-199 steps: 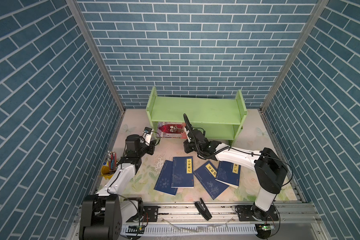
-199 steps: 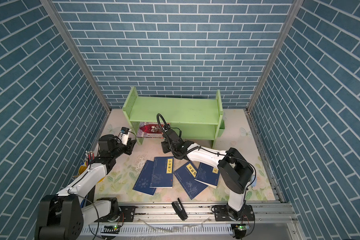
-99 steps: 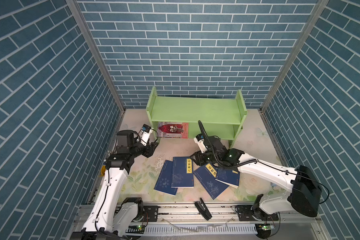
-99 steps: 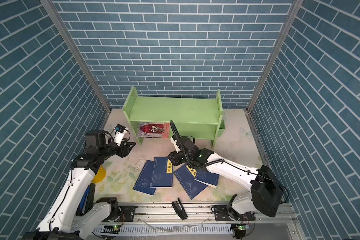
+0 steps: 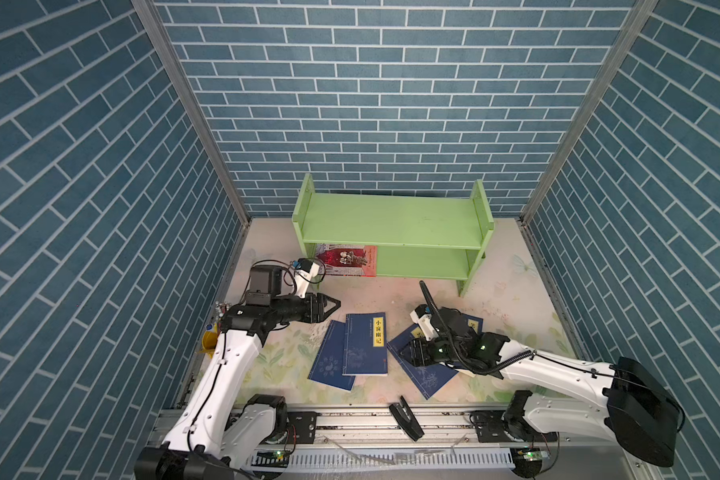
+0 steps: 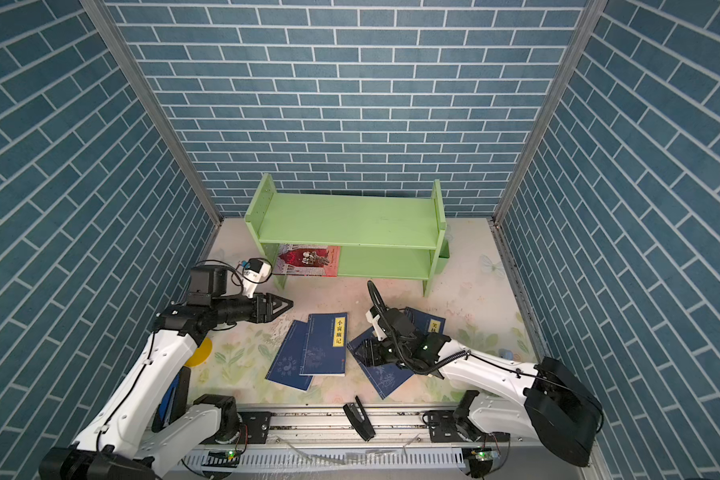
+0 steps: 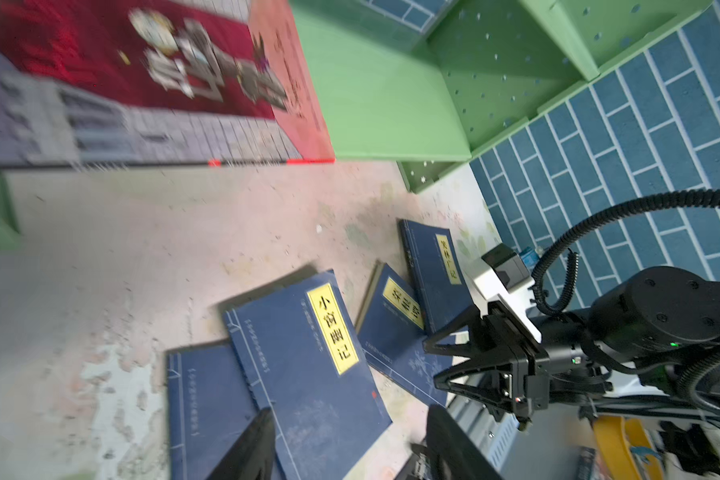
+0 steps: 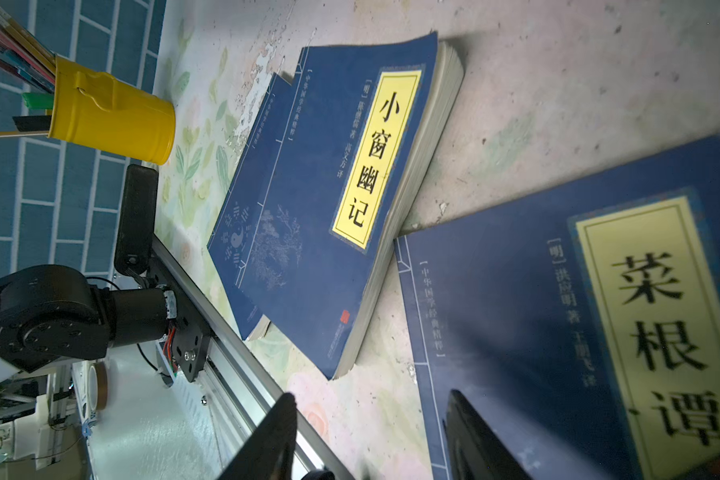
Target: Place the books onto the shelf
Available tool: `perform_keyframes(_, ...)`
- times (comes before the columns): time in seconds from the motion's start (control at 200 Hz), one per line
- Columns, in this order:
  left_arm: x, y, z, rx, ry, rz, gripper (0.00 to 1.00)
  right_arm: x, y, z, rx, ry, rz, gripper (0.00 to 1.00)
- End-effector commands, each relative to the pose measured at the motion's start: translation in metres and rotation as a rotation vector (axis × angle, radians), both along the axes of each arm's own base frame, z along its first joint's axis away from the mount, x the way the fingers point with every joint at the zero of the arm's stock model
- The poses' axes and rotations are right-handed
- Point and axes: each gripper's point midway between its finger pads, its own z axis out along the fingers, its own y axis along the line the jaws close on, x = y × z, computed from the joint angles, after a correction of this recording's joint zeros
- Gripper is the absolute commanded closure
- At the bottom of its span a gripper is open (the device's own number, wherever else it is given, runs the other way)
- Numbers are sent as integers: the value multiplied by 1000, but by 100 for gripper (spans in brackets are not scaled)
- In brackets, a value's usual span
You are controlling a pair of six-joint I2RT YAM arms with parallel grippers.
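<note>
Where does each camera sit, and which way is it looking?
Top views: high up in front, looking down at the shelf and both arms.
Left wrist: on the left arm, facing the red book and right gripper; own fingertips show.
Right wrist: low over the 菜根谭 book, facing the yellow cup; own fingertips show.
Shared: all four show the 小窗幽记 book.

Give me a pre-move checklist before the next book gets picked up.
1. Left end effector open, empty: ok.
2. Right end effector open, empty: ok.
3. Red book on the shelf's lower tier: ok.
4. Blue books shelved: not ok; four lie on the table.
5. Upper tier free for them: ok.
6. Which overlapped book the right end effector can lift cleanly: cannot tell.
</note>
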Motion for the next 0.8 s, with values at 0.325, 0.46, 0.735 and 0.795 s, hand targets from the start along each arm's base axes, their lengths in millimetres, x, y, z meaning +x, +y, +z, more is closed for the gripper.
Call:
perform_keyframes(0.325, -17, -25, -111, 103, 314, -61, 41, 16, 26, -10, 126, 67, -111, 47)
perform_keyframes(0.46, -20, -28, -132, 123, 383, -71, 41, 21, 28, -28, 79, 86, -133, 49)
perform_keyframes(0.735, -27, -30, -151, 155, 438, -95, 42, 28, 43, -32, 116, 79, -121, 49)
perform_keyframes(0.795, -32, -32, -153, 153, 443, -109, 41, 28, 47, -35, 126, 90, -118, 50)
